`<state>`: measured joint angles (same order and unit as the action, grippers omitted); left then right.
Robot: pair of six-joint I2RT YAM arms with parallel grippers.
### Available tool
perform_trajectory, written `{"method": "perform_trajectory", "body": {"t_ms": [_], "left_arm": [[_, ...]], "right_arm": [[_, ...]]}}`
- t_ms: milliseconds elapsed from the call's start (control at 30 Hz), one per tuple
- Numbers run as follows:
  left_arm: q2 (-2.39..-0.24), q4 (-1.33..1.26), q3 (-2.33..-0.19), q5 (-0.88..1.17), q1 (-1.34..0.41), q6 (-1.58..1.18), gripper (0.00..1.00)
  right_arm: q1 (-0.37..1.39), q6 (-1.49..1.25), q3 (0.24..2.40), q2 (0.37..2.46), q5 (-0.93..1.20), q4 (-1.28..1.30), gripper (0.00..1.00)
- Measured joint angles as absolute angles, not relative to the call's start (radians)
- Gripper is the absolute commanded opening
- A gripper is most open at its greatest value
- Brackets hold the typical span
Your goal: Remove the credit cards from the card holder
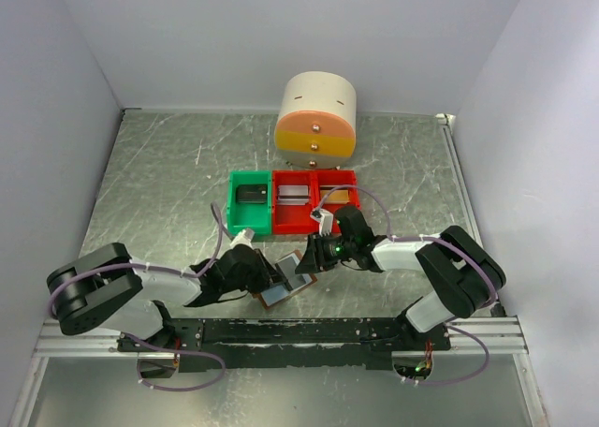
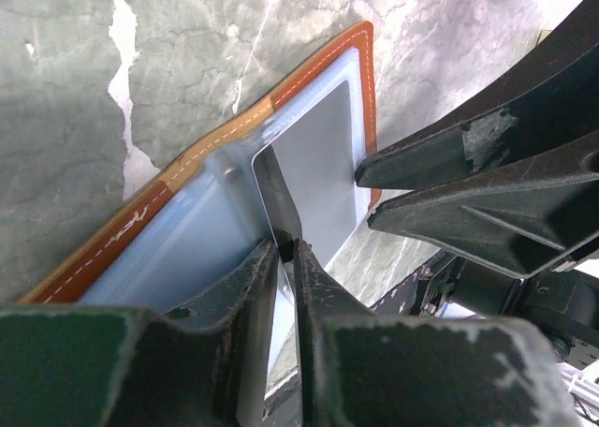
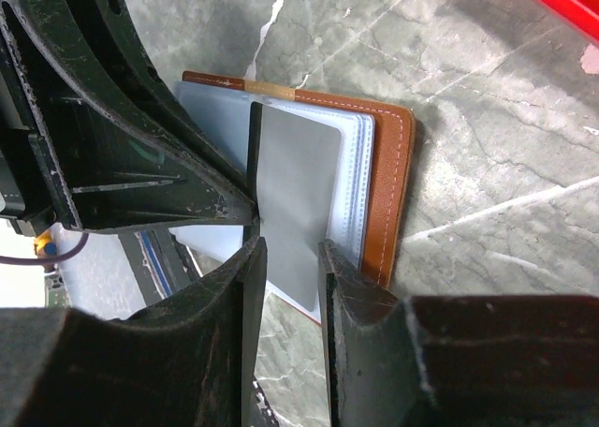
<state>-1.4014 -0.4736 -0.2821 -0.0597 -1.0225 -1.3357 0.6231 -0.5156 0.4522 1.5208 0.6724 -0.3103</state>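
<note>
The brown card holder [image 1: 301, 261] lies open on the grey marbled table between both grippers, its pale blue-grey panels [image 2: 178, 249] facing up. A pale grey credit card [image 3: 298, 179] sits over its right panel [image 3: 360, 188], with one edge lifted. My left gripper [image 2: 285, 249] is shut on that raised edge, and in the right wrist view its dark fingers [image 3: 140, 165] meet at the card's side. My right gripper [image 3: 290, 254] stands narrowly open just above the card and the holder's brown border [image 3: 393, 193], with nothing pinched. Its fingertips [image 2: 412, 165] reach the card's far edge.
A green bin [image 1: 232, 205] and two red bins [image 1: 314, 228] stand just beyond the holder, each with small items inside. A cream and orange round drawer unit [image 1: 316, 118] is behind them. White walls close in the table on three sides.
</note>
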Motion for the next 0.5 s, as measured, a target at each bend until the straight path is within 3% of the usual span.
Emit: {"method": "perform_trajectory", "body": {"t_ms": [233, 500], "left_arm": [[-1.346, -0.417, -0.273, -0.064, -1.023, -1.335, 0.20], [-1.314, -0.389, -0.264, -0.070, -1.023, -1.336, 0.38]], "right_arm": [[0.623, -0.517, 0.452, 1.521, 0.668, -0.310, 0.29], [0.623, -0.517, 0.452, 1.521, 0.666, -0.310, 0.29]]}}
